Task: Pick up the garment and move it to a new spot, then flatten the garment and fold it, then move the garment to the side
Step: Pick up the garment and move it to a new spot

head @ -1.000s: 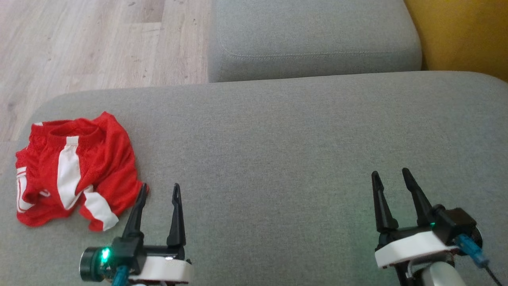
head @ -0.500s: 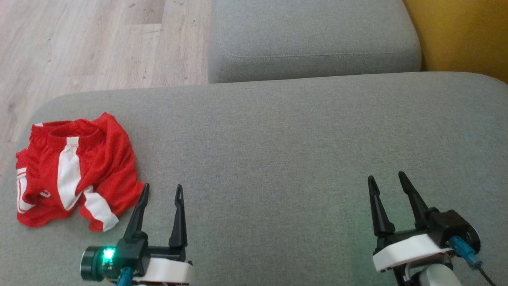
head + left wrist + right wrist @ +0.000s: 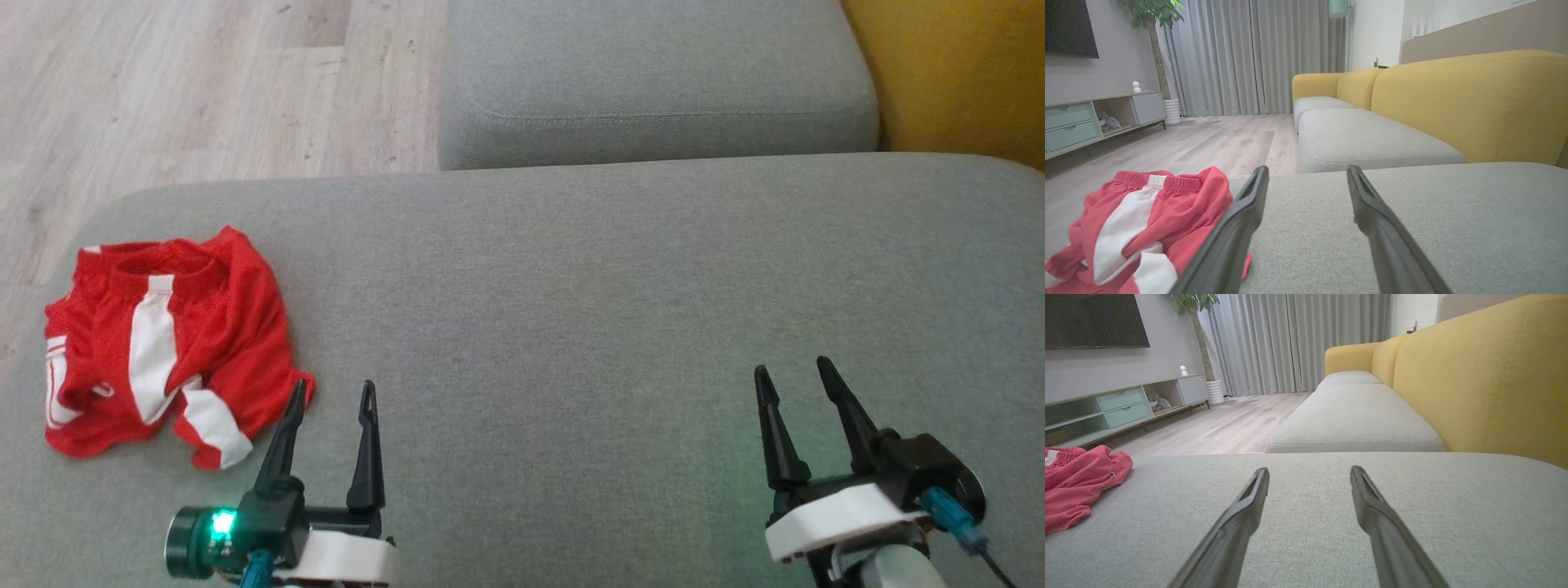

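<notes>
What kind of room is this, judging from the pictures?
Most likely a home living room: a yellow-backed sofa with grey seat cushions, a dark wall-mounted screen over a low cabinet, and long curtains.

no readable text, labels or numbers anywhere

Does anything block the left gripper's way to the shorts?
Nothing visible does. The open left gripper sits right at the edge of the shorts, with only bare cushion around them.
</notes>
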You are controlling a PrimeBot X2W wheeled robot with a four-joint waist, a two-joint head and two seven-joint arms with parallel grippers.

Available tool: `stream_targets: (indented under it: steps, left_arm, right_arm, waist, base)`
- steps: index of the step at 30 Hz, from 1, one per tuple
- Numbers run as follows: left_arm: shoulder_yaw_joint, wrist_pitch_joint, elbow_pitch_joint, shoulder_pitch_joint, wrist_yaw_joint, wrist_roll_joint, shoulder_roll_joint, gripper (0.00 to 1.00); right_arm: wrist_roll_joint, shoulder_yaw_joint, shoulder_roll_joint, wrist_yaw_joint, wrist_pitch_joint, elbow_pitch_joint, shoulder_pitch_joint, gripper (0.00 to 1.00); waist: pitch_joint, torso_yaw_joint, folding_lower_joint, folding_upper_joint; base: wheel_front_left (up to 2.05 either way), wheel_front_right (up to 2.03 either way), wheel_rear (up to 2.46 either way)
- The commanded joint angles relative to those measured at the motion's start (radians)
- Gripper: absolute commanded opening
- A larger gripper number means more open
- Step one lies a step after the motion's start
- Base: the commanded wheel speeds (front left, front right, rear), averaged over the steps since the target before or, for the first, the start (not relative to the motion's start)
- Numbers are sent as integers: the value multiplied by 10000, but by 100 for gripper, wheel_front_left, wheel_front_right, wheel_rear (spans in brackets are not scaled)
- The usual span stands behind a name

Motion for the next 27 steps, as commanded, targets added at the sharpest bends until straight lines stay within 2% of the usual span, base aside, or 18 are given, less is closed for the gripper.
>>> stream_targets:
  steps: [1, 8, 20, 27]
  left_arm:
    - [311, -107, -325, -350, 36, -1, 68, 100]
    - [328, -107, -342, -379, 72, 33, 68, 100]
    - [752, -107, -684, -225, 184, -117, 68, 100]
    - [851, -107, -883, -102, 173, -51, 68, 100]
  right_arm:
    - [21, 213, -104, -7, -111, -277, -256, 100]
    - [1, 161, -104, -7, -111, -290, -187, 100]
    - [-177, 90, -104, -7, -111, -349, -115, 100]
    - [-238, 132, -104, -7, -111, -330, -55, 100]
  waist:
    - [16, 70, 0, -1]
    - [38, 793, 0, -1]
    - [249, 3036, 0, -1]
    - [403, 3908, 0, -1]
  base:
    - [0, 0, 0]
    - [0, 0, 0]
    - [0, 0, 0]
    - [0, 0, 0]
